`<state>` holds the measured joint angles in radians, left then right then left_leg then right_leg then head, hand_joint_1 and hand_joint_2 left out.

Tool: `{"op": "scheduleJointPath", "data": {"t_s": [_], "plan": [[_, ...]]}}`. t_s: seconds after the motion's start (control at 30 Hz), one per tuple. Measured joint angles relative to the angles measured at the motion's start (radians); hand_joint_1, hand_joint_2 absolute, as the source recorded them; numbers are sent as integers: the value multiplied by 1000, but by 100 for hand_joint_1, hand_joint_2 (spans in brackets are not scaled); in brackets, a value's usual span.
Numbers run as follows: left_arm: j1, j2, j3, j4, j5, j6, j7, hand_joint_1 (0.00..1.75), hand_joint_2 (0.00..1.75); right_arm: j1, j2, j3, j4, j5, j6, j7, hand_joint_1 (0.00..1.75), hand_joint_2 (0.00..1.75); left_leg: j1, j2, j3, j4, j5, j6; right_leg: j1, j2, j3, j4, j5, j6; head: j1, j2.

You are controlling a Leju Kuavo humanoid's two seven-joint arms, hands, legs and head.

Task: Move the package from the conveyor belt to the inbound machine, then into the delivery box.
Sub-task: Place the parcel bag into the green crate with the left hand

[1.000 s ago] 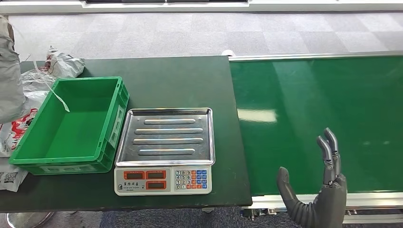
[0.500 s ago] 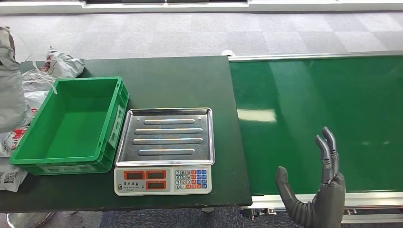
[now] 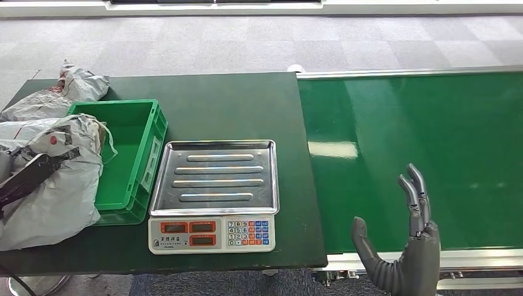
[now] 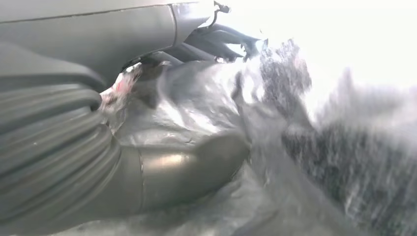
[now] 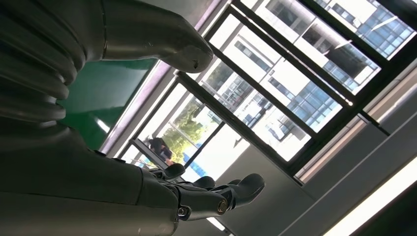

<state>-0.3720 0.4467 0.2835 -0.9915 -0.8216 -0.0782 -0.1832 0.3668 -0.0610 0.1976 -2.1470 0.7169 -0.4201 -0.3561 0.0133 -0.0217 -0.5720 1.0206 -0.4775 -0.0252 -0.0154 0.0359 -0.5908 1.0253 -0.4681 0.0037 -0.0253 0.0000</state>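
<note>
Two hands at work. Right fingers (image 3: 414, 198) spread and upright with thumb apart, holding nothing; right hand (image 3: 404, 250) raised at near edge of green conveyor belt (image 3: 419, 142), palm toward the scale; same fingers (image 5: 231, 191) loosely extended in right wrist view, thumb well apart from them. Left thumb (image 4: 196, 164) pressed against crinkled grey plastic in left wrist view; left hand (image 4: 74, 162) wrapped into grey package (image 3: 58, 185), apparently gripping it, other fingers visible above the film. Dark left arm (image 3: 24, 179) lying across package in head view. Package draped over left end of green delivery box (image 3: 132, 160), partly inside, partly hanging over its near-left rim onto dark green table (image 3: 234, 105). Inbound machine (image 3: 214, 194), a scale with bare steel tray and keypad, just beside box on its right. More grey and white bags (image 3: 68, 86) heaped at far-left table corner, behind box.
</note>
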Motion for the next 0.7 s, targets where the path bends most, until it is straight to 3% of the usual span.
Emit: {"op": "scheduleJointPath", "data": {"t_s": [0.17, 0.3, 0.53, 0.7], "plan": [[44, -18, 0, -54, 47, -34, -17, 0, 175, 1, 0, 0, 3, 7, -4, 0, 0, 175, 0, 0, 0, 0, 0, 0, 0, 0, 0, 0, 0, 0, 0, 0], [66, -21, -2, -92, 105, -77, -30, 0, 0, 2, 0, 0, 5, 12, -7, 4, 0, 175, 0, 0, 0, 0, 0, 0, 0, 0, 0, 0, 0, 0, 0, 0], [105, -21, -21, -208, 257, -160, -28, 0, 0, 3, 0, 0, 11, 15, -18, 15, 0, 175, 0, 0, 0, 0, 0, 0, 0, -1, 0, 0, 0, 0, 0, 0], [134, -41, -26, -351, 403, -133, -12, 0, 0, 5, 14, 0, 14, 36, -17, 21, 0, 175, 0, 0, 0, 0, 0, 0, 0, -1, 0, 0, 0, 0, 0, 0]]}}
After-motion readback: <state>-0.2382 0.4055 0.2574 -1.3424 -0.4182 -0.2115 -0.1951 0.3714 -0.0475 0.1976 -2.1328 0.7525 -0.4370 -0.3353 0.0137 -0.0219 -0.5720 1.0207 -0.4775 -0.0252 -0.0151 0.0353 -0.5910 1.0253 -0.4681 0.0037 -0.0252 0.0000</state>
